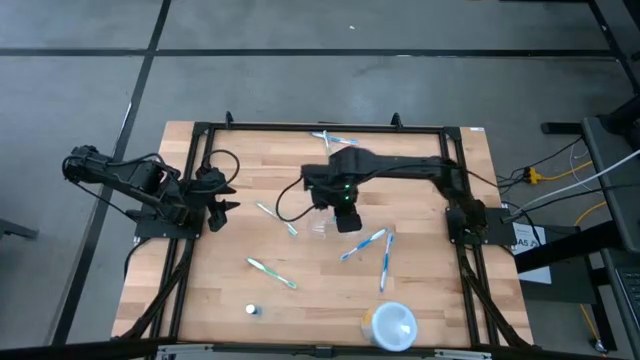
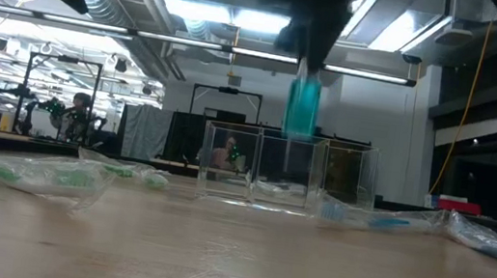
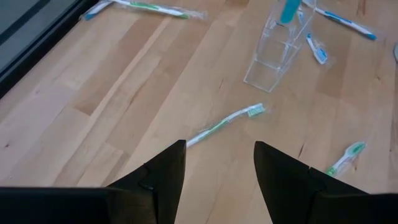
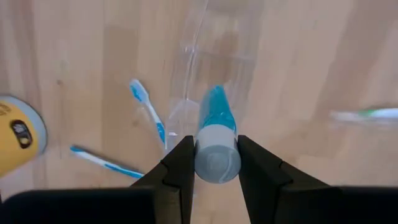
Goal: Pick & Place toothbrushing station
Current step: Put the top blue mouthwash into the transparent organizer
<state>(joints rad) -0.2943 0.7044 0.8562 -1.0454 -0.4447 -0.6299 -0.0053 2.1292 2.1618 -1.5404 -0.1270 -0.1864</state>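
Note:
The toothbrushing station (image 2: 287, 179), a clear plastic holder with compartments, stands on the wood near the table's middle (image 1: 322, 228). My right gripper (image 1: 345, 215) hangs over it, shut on a teal toothpaste tube (image 2: 303, 108). The tube's lower end is about level with the holder's top rim; whether it is inside does not show. In the left wrist view the holder (image 3: 277, 50) and the tube (image 3: 289, 9) show far off. My left gripper (image 3: 219, 146) stands open at the table's left side (image 1: 225, 200), with nothing between its fingers. My right gripper pinches the tube at its grey cap end (image 4: 216, 160) between the two fingers (image 4: 180, 165). The fingers come from above and point down. The tube hangs upright below them, cap end up, its teal body (image 4: 216, 112) lifted clear of the table over the holder (image 4: 211, 56).
Wrapped toothbrushes lie scattered on the wood (image 1: 277, 218) (image 1: 272, 272) (image 1: 363, 244) (image 1: 386, 262), with more at the far edge (image 1: 335, 137). A round white cup (image 1: 392, 325) and a small round object (image 1: 254, 311) sit near the front edge. A black frame (image 1: 300, 127) borders the table.

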